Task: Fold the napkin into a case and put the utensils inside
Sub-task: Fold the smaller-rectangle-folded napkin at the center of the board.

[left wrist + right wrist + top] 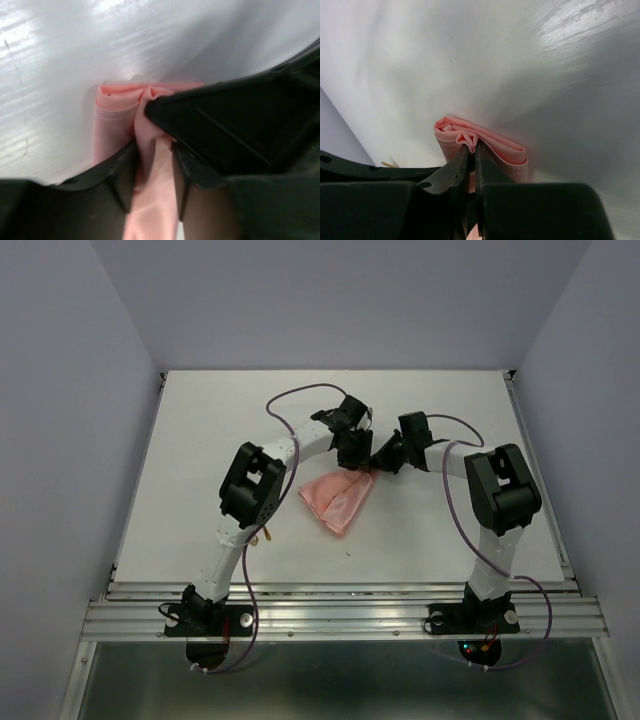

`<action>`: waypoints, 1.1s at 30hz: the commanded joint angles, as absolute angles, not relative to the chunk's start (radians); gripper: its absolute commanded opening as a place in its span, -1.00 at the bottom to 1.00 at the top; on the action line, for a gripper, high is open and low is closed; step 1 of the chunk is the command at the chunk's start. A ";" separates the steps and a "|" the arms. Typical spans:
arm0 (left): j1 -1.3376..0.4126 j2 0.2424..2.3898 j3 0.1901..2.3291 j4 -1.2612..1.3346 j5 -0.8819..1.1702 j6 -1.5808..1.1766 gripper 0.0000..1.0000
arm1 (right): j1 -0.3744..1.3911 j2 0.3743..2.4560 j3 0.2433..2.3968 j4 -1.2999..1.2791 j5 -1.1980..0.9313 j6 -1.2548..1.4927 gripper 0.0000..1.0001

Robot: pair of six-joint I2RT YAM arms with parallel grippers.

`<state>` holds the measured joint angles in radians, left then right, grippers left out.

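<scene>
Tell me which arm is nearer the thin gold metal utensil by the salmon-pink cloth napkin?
Left. The elbow of the left arm hangs directly over the thin gold metal utensil, partly hiding it; the right arm stands beyond the salmon-pink cloth napkin.

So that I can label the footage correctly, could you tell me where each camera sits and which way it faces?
Top external: above and behind the robot, looking down on the white table; left arm, right arm and their bases show.
Left wrist: on the left arm, looking along the left hand at the napkin, cloth between its fingers.
Right wrist: on the right arm, looking along the right hand, which pinches a napkin fold.
Shared: all three show the pink napkin on the table.
</scene>
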<state>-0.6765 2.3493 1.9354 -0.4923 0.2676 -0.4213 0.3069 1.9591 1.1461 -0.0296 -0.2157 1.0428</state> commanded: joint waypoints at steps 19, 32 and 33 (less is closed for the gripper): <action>-0.511 1.784 1.338 -0.457 0.195 -0.388 0.79 | 0.305 2.022 1.077 0.029 -0.213 0.989 -0.99; -0.442 1.852 1.134 -0.235 0.521 -0.397 0.59 | 0.305 2.019 1.078 0.028 -0.213 0.996 -0.99; -0.439 1.845 1.123 -0.216 0.546 -0.406 0.30 | 0.305 2.017 1.078 0.026 -0.212 0.996 -0.99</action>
<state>-0.4515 1.8362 1.1641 -0.3134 0.4095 -0.3912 0.3023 1.9789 1.1088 0.0872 -0.2630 1.0241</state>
